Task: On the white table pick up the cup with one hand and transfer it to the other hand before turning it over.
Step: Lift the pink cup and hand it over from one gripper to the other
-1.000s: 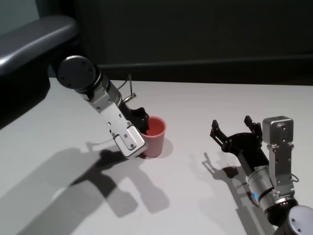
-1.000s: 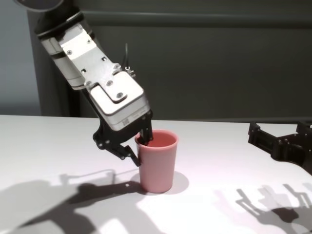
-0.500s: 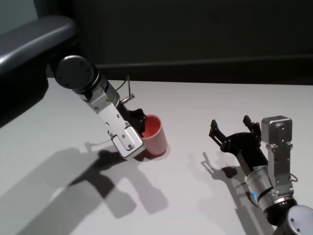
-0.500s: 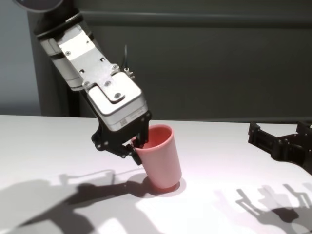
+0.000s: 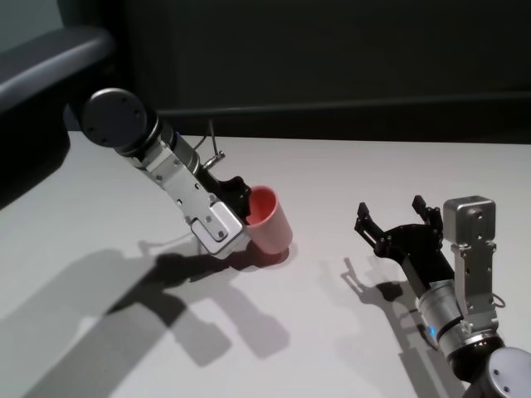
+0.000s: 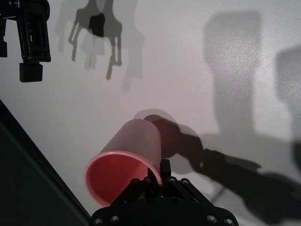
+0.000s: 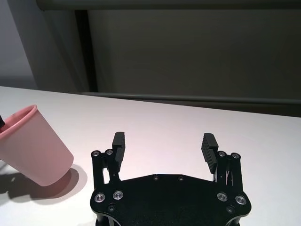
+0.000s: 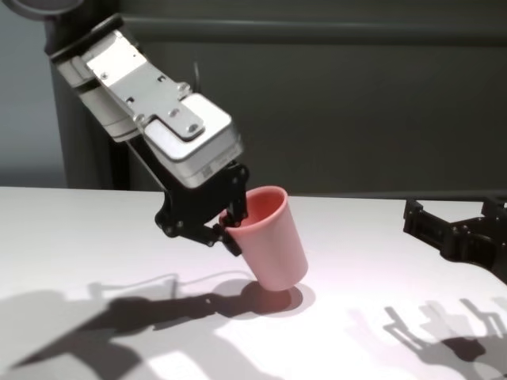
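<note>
The pink cup (image 5: 270, 220) hangs tilted, mouth toward the left arm and base low over the white table (image 5: 348, 166). My left gripper (image 5: 242, 207) is shut on the cup's rim, one finger inside the mouth and one outside, as the left wrist view shows at the cup (image 6: 129, 157) and gripper (image 6: 157, 175). In the chest view the cup (image 8: 273, 241) leans from the left gripper (image 8: 235, 223), its base close above its shadow. My right gripper (image 5: 392, 209) stands open and empty to the right, apart from the cup (image 7: 33, 148); its fingers (image 7: 118, 141) are spread wide.
A dark wall runs behind the table's far edge (image 8: 356, 196). Bare tabletop (image 7: 164, 117) lies between the cup and the right gripper (image 8: 453, 229). Arm shadows fall across the near left of the table (image 5: 149, 307).
The left gripper closed on the cup's rim, then rose and drew back, tipping the cup from upright to a strong lean. The right arm has not moved.
</note>
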`<action>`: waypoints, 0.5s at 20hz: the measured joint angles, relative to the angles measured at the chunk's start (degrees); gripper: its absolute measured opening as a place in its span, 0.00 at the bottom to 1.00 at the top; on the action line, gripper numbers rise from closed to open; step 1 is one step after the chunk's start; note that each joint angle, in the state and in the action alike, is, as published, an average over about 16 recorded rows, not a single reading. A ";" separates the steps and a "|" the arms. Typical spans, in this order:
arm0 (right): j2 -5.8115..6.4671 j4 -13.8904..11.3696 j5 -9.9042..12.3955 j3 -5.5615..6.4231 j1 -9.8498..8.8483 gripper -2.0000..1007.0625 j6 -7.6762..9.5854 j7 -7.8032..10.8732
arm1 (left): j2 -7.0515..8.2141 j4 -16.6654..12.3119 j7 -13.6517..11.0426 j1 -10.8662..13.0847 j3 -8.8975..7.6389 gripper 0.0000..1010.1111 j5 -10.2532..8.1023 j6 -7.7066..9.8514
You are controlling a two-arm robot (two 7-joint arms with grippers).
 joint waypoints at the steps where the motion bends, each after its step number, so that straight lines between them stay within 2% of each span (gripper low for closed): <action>1: 0.00 0.00 0.00 0.00 0.00 0.99 0.00 0.00 | 0.27 -0.14 0.25 0.11 -0.33 0.05 -0.63 0.20; 5: 0.00 0.00 0.00 0.00 0.00 0.99 0.00 0.00 | 1.49 -0.85 1.29 0.68 -2.03 0.05 -3.42 1.25; 10: 0.00 0.00 0.00 0.00 0.00 0.99 0.00 0.00 | 2.97 -1.88 2.66 1.68 -5.15 0.05 -7.82 2.98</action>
